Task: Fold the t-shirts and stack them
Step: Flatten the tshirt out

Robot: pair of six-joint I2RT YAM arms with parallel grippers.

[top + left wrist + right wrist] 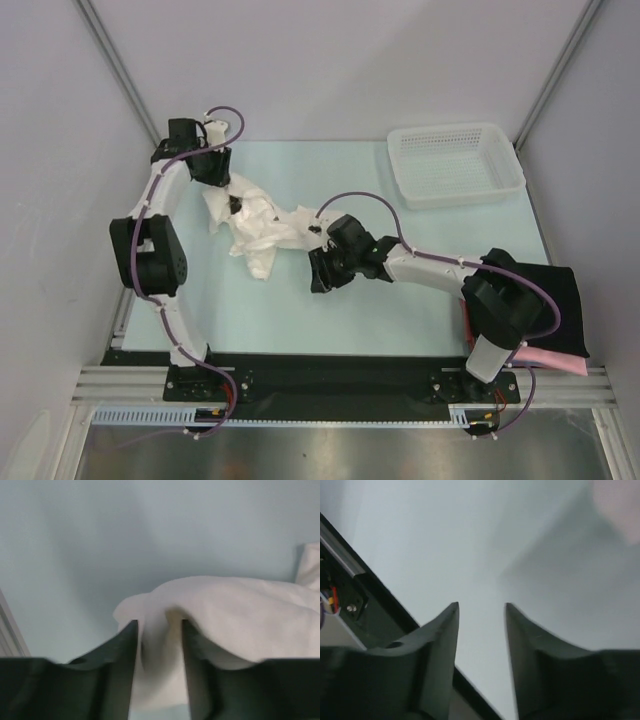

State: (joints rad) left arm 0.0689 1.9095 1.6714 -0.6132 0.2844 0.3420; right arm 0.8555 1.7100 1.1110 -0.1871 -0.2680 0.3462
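- Pale blue-green table [330,320] is enclosed by plain grey walls, and a white mesh basket [455,163] is set at its far right corner.
- The white t-shirt [262,228] is found crumpled and unfolded at the left-centre of the table, well apart from the basket. No flat hem or sleeve can be made out in the heap.
- The black t-shirt [548,292] is laid folded at the near right edge on top of the pink t-shirt [562,362]. Both are partly hidden beneath the right arm.
- The left gripper [159,625] is placed at the far left end of the white t-shirt. Its fingers are parted with a ridge of cloth between them; whether that ridge is pinched or only straddled cannot be told.
- The right gripper [481,607] is held with its fingers spread and nothing between them. Only bare table is seen below it, just beside the near right end of the white t-shirt.
- Several layers could be caught at once if the left fingers are closed on the bunched ridge, so the shirt would be lifted as a lump rather than spread.
- The heap could be dragged tighter if it is pulled from one end only, since no hold is provided by the right gripper.
- A thin fold of soft cloth could slip out of a loose pinch during a lift.
- The folded stack could be pushed askew or over the near edge if the right arm is swept low across it.
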